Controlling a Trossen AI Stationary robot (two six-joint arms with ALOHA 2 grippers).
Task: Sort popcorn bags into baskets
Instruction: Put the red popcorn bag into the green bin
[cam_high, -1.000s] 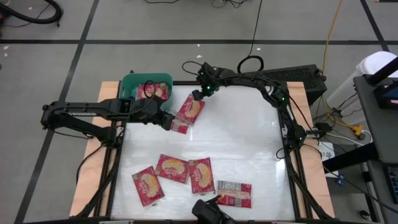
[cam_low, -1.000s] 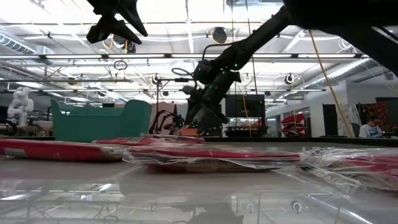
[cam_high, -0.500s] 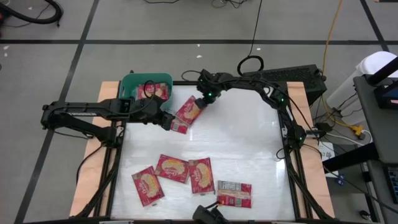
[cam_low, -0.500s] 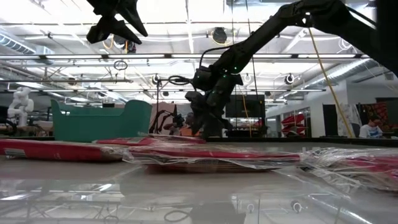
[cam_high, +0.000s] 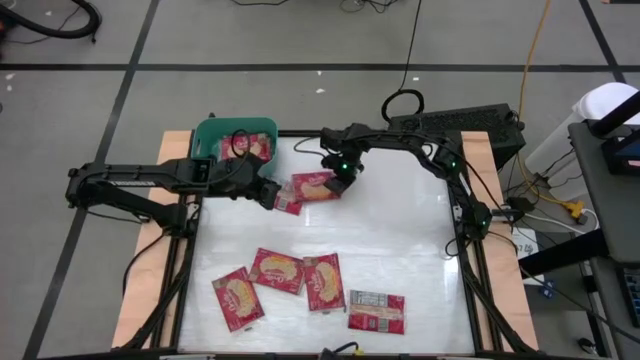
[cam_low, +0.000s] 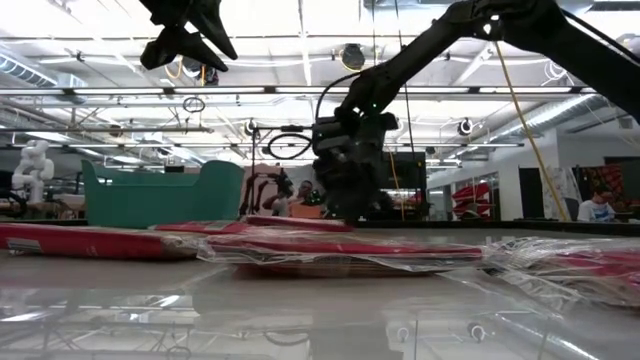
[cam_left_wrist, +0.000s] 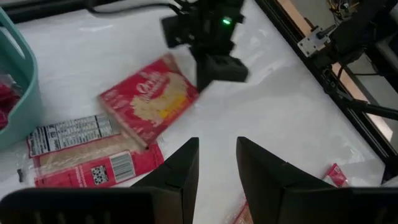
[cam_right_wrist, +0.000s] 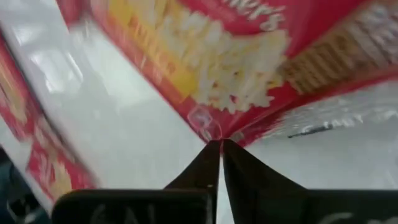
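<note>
A red popcorn bag (cam_high: 312, 186) lies at the far middle of the table, picture side up, its left end overlapping a second bag (cam_left_wrist: 87, 149) that shows its label panel. My right gripper (cam_high: 338, 182) is shut at the first bag's right end. My left gripper (cam_left_wrist: 217, 158) hovers open above the table just left of both bags, nothing between its fingers. The teal basket (cam_high: 235, 140) stands at the far left corner with red bags inside. My right gripper pinches the popcorn bag's corner (cam_right_wrist: 212, 129) at the bag's right end between its two fingertips. The fingers slant steeply down from the table's far right. The bag lies flat on the table, its other end resting over the label-side bag.
Several more popcorn bags lie along the near edge: one at the near left (cam_high: 238, 298), two side by side (cam_high: 278, 270) (cam_high: 323, 282), and one label side up (cam_high: 377, 312). Bare white tabletop spans the middle and right.
My right gripper has gone down and toward the table's right and near side, tipped steeply downward and shut on the bag's corner. The bag has turned about on the table from slanting to nearly crosswise, its right end swung toward the near side.
</note>
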